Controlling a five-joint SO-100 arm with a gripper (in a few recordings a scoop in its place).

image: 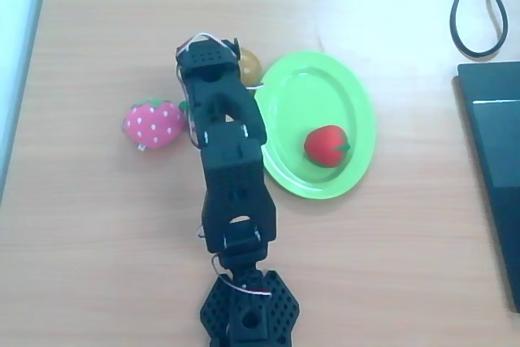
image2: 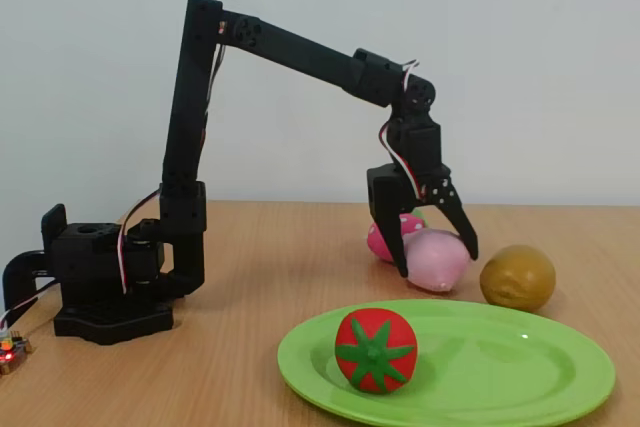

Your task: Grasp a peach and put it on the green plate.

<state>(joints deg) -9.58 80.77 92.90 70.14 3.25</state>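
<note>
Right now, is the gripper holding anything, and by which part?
Cannot tell. In the fixed view the gripper straddles the peach, fingers down its sides, but contact and lift are unclear.

Setting: office or lab desk. Wood-laminate counter [image: 106, 266], plain white wall [image2: 520, 37], black cable [image: 479, 6] upper right, dark laptop-like device [image: 496, 168] at right edge.

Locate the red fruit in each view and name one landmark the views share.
Overhead view: red fruit lies right of centre, on the green plate's right half.
Fixed view: red fruit sits low and centre, on the plate's left part.
Shared landmark: the green plate.
</note>
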